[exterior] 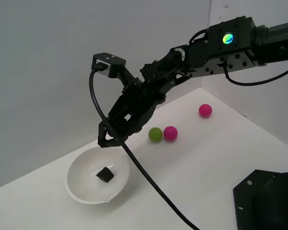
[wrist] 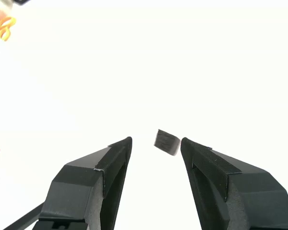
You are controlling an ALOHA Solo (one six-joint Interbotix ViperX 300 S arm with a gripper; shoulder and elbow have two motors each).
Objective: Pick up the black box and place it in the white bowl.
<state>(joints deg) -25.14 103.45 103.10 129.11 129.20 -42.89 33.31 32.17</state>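
Note:
The black box (exterior: 105,174) lies on the bottom of the white bowl (exterior: 81,189), which stands at the exterior view's left on the white table. My gripper (exterior: 108,139) hangs just above the bowl's far rim, open and empty. In the wrist view the box (wrist: 167,142) shows small between and beyond the two black fingers (wrist: 110,163), apart from both, with the gripper (wrist: 156,142) spread wide over an overexposed white surface.
A green ball (exterior: 155,134) and a pink ball (exterior: 170,133) sit side by side beyond the bowl. Another pink ball (exterior: 205,110) lies farther back. A black base (exterior: 266,201) stands at the exterior view's lower right. A black cable (exterior: 149,182) hangs from my wrist in front of the table.

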